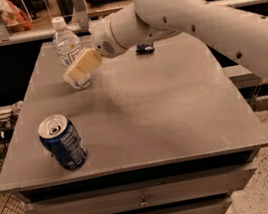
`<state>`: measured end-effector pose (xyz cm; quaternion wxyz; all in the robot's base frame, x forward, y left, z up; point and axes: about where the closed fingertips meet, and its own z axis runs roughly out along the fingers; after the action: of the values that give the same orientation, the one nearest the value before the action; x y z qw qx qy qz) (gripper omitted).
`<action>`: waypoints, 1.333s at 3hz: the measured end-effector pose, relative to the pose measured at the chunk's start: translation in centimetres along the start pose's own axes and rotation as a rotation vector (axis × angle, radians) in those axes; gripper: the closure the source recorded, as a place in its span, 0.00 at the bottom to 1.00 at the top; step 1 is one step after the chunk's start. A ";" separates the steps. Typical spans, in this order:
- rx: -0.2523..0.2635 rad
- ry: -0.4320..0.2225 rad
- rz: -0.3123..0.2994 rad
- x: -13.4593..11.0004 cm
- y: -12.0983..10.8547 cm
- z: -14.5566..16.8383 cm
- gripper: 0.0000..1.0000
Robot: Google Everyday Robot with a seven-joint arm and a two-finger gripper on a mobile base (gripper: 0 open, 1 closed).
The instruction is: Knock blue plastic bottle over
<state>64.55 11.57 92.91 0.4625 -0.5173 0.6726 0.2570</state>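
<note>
The blue plastic bottle [67,46] is clear with a white cap and a white label. It stands at the far left of the grey table [166,119] and is upright. My gripper [78,69] with cream-coloured fingers reaches in from the right and is in front of the bottle's lower half, touching or nearly touching it. The bottle's base is partly hidden behind the gripper.
A dark blue soda can [62,142] stands upright near the table's front left corner. A small dark blue packet [144,49] lies at the back, behind my arm. The white arm [201,22] spans the table's right rear. Drawers sit under the table.
</note>
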 end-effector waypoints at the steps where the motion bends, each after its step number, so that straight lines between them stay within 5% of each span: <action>1: 0.005 -0.075 0.085 -0.4 -0.3 2.2 0.00; 2: 0.011 -0.172 0.193 -1.0 -0.2 4.6 0.20; 4: 0.052 -0.263 0.246 -1.7 -0.8 4.8 0.65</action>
<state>67.05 16.09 92.42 0.5248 -0.3810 0.6708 0.3598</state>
